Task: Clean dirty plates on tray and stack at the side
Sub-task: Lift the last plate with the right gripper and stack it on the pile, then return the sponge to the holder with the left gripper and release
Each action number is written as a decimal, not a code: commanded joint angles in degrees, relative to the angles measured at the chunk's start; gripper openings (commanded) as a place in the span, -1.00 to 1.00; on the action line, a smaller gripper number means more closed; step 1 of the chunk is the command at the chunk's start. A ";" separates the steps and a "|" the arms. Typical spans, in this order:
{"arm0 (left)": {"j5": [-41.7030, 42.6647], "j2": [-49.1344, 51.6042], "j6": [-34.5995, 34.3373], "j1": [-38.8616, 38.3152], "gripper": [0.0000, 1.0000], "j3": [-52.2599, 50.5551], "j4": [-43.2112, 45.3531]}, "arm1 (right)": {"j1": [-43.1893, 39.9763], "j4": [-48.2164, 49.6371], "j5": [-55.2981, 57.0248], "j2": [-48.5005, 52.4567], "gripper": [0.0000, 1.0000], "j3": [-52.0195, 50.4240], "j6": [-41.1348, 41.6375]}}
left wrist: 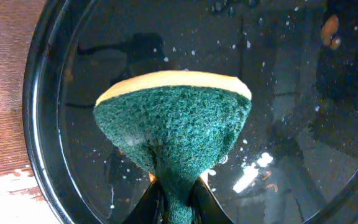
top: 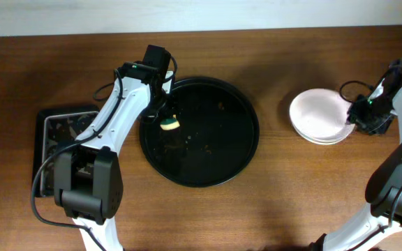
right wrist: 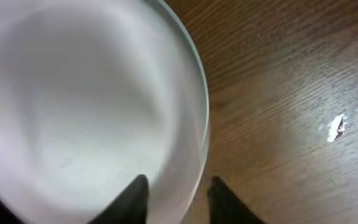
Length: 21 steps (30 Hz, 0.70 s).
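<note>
The large round black tray (top: 237, 150) sits mid-table with no plates on it; it fills the left wrist view (left wrist: 61, 81), wet and speckled. My left gripper (top: 165, 116) is shut on a green and yellow sponge (top: 169, 125) over the tray's left part; the left wrist view shows the sponge (left wrist: 176, 127) pinched between the fingers (left wrist: 174, 202). The white plates (top: 316, 115) lie stacked on the table to the right of the tray. My right gripper (top: 355, 120) is at the stack's right edge. In the right wrist view its fingers (right wrist: 178, 190) are apart, astride the top plate's (right wrist: 86, 106) rim.
A small rectangular black mottled sponge tray (top: 61, 150) lies at the far left, beside the left arm's base. Small orange bits (left wrist: 330, 31) and water drops lie on the big tray's floor. Bare wooden table (right wrist: 291, 124) lies right of the stack.
</note>
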 commanded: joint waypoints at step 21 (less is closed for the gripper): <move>-20.02 -22.43 11.41 39.43 -0.99 -35.60 24.98 | 32.24 -5.03 -9.79 -29.33 0.18 4.37 -1.16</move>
